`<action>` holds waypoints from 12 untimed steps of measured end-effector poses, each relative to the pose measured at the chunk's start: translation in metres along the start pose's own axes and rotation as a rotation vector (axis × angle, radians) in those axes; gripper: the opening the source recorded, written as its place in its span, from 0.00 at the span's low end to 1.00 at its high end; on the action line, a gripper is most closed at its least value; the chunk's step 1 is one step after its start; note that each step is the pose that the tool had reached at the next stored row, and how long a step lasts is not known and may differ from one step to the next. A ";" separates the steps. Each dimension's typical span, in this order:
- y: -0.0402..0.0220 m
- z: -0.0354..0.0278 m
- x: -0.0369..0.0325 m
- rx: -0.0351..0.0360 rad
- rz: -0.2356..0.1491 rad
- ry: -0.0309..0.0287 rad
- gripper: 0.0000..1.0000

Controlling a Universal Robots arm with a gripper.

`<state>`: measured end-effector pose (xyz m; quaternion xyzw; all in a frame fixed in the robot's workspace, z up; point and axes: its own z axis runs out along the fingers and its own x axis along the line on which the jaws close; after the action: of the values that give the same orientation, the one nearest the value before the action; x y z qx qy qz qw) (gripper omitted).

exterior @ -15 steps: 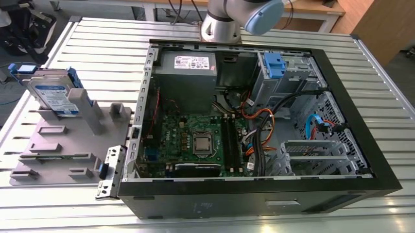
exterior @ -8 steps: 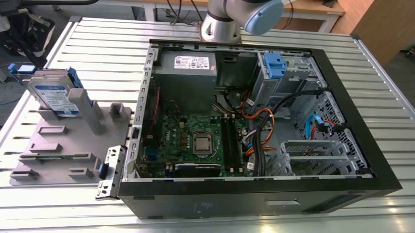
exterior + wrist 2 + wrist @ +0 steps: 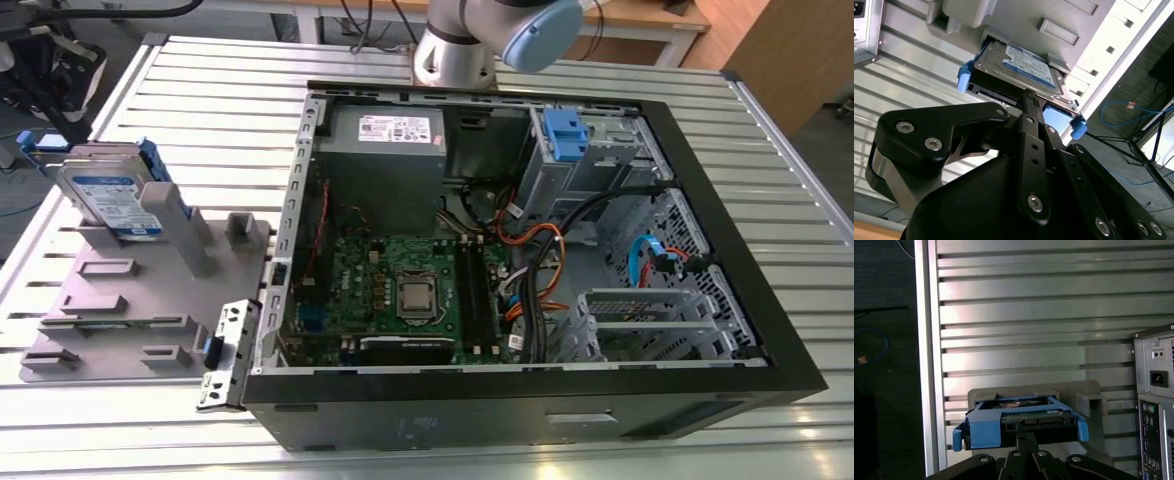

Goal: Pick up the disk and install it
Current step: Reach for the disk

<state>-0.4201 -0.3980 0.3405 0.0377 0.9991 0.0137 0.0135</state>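
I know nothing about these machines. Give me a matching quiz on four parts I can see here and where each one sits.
Things:
1. the disk
2. the power-supply box
3. the motherboard
4. the cage with the blue latch

Places:
A. flat on the floor of the open case
B. standing in the grey holder, outside the case
C. in the case's corner at the exterior view's upper right
D. in the case's corner at the exterior view's upper left

Pairs: 1-B; 2-D; 3-A; 4-C

Bright even light, glare on slatted table
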 end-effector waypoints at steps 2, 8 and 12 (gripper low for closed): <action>-0.0002 0.0011 0.0009 0.0013 0.000 0.0000 0.11; -0.0003 0.0033 0.0020 0.0035 0.000 0.0001 0.11; -0.0002 0.0041 0.0027 0.0035 0.000 0.0000 0.11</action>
<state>-0.4226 -0.3979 0.3363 0.0377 0.9991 0.0120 0.0134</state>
